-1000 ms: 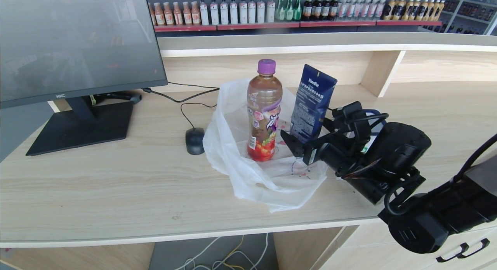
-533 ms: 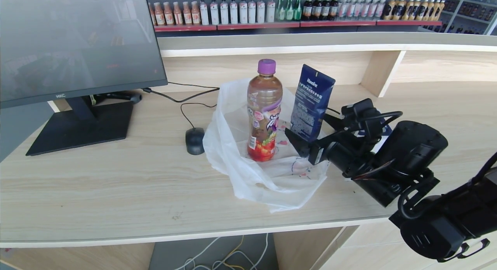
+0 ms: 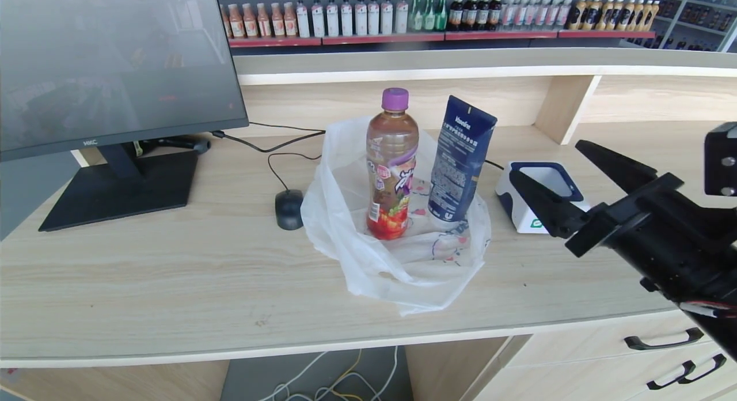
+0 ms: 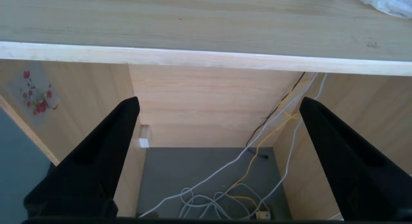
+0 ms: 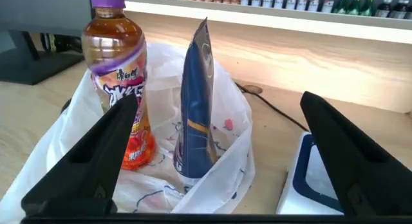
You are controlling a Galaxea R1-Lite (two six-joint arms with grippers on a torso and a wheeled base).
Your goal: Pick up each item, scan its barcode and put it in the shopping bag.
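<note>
So both items are sitting in the bag (image 3: 397, 263), which lies open and crumpled in the middle of the table (image 3: 144, 286). The bottle (image 3: 392, 165), purple cap and reddish drink, stands upright inside it, and the blue pouch (image 3: 460, 159) is just beside it at the bottle's 3 o'clock, standing on its base and leaning a touch. I can't tell if the two actually touch. The scanner (image 3: 541, 196), a white and blue box, sits on the table at 3 o'clock from the bag, near it but not touching. The right claw (image 3: 545, 158) hangs over the table on that same side, spread wide with nothing in it. Its fingers point toward 10 o'clock, and the lower one crosses in front of the scanner in the head view. From its wrist camera you look between the fingers straight at the bottle and pouch. The left claw (image 4: 219, 102) is spread wide too, holding nothing, down below the table's front edge and facing the cables (image 4: 225, 192) under it. A mouse (image 3: 288, 209) sits at 9 o'clock from the bag, the monitor (image 3: 109, 61) at 10 o'clock, a shelf (image 3: 437, 21) of drinks at 12 o'clock, and drawers (image 3: 662, 343) at 4 o'clock.
</note>
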